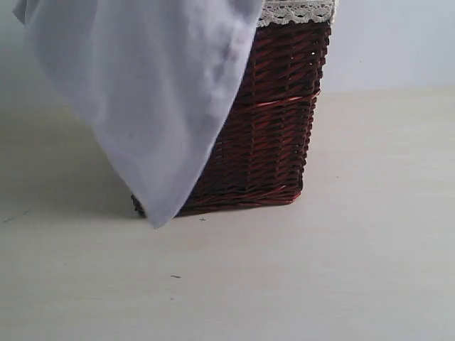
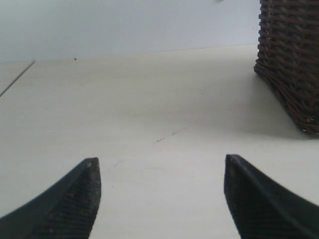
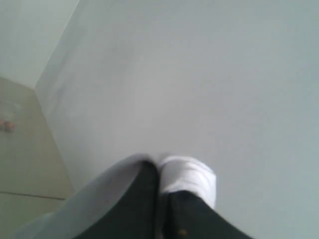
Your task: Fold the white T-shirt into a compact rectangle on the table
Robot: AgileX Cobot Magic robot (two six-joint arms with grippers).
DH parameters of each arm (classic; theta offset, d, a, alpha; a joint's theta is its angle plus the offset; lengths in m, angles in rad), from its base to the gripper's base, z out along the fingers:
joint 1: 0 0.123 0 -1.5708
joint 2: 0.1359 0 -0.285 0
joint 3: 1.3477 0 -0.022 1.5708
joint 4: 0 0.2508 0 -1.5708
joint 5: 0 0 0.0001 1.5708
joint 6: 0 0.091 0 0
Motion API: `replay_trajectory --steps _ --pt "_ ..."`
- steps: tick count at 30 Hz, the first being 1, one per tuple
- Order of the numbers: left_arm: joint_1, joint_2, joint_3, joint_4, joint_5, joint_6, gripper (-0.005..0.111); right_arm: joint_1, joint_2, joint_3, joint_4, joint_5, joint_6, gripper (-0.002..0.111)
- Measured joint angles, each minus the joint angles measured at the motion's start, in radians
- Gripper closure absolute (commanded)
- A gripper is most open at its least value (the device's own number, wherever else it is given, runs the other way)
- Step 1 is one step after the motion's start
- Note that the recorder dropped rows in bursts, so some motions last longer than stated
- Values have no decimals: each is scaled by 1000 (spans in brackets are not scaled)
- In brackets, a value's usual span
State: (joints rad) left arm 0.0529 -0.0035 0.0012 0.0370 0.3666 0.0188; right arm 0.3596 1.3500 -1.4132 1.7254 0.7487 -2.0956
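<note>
Two hands: the right hand [image 3: 159, 184] is clamped on the white T-shirt [image 1: 149, 92], which hangs point-down before the basket [image 1: 277, 135], over the bench [image 1: 341, 270]; the left hand [image 2: 159, 194], wide and empty, hovers low, likely nearer that dangling corner.

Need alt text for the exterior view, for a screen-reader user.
A soft white cotton T-shirt hangs down from above the frame, tapering to a point close to the pale beige matte table. It covers the left part of a dark red-brown wicker basket that stands on the table and has a white lace trim at its top.
</note>
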Motion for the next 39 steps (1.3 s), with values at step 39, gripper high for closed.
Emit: replay_trajectory --steps 39 --pt "0 0 0 0 0 0 39 0 -152 -411 -422 71 753 108"
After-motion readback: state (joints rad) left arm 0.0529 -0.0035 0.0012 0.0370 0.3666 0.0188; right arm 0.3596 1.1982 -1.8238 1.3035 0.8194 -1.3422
